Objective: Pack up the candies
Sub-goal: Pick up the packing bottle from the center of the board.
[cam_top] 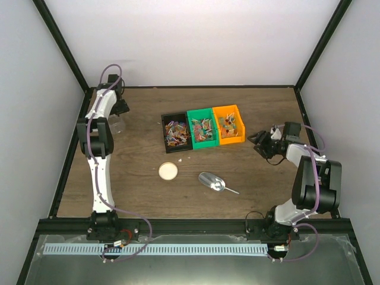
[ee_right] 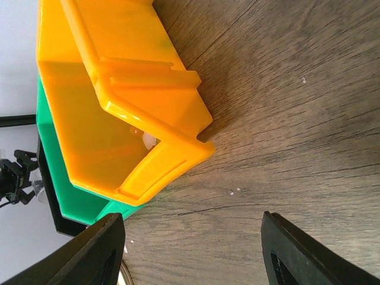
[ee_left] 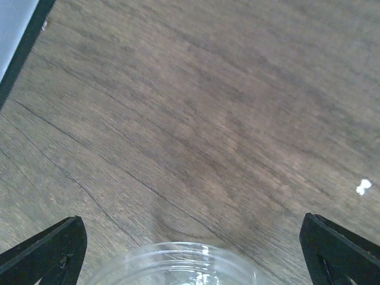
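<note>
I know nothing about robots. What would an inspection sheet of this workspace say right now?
Surface: brown wooden table, grain visible.
Job's things: candies in the black bin, green bin and orange bin, side by side.
Clutter: metal scoop, round lid, clear jar.
Grippers: left gripper open, jar between its fingers; right gripper open, empty, beside the orange bin.
Cables: purple cables loop along both arms.
Surroundings: white walls, black frame.

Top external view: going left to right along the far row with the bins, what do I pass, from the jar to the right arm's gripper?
clear jar → black bin → green bin → orange bin → right gripper
</note>
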{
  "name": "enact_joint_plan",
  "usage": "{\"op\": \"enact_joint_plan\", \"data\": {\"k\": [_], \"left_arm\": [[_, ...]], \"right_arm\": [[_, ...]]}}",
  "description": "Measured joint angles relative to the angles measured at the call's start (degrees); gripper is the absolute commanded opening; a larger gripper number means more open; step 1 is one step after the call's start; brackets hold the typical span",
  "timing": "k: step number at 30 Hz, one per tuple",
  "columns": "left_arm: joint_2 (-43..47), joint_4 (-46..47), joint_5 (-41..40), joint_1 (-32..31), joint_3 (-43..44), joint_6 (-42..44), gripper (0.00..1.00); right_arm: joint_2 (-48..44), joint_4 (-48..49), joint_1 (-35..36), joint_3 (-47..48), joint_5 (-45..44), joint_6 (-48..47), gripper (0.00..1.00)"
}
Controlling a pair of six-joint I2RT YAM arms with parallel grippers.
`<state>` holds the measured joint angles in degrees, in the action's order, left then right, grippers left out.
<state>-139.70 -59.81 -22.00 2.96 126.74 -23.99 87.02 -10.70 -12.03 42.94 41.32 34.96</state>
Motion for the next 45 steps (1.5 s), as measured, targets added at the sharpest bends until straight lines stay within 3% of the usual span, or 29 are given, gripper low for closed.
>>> {"op": "enact_joint_plan", "data": {"k": [10, 33, 45], "left_arm": [[5.22, 1.09, 3.69, 0.0, -10.36, 0.07, 1.0], [11.93, 13.27, 20.85, 0.0, -19.3, 13.99, 1.0], [13.77, 14.49, 24.96, -0.35, -24.06, 15.06, 0.98]], "right_arm": [[1.64, 1.22, 0.0, 0.0, 0.7, 0.04, 0.65], [1.62, 2.27, 0.0, -1.68, 1.51, 0.0, 0.65], [1.51, 2.23, 0.0, -1.75, 1.49, 0.0, 0.65]]}}
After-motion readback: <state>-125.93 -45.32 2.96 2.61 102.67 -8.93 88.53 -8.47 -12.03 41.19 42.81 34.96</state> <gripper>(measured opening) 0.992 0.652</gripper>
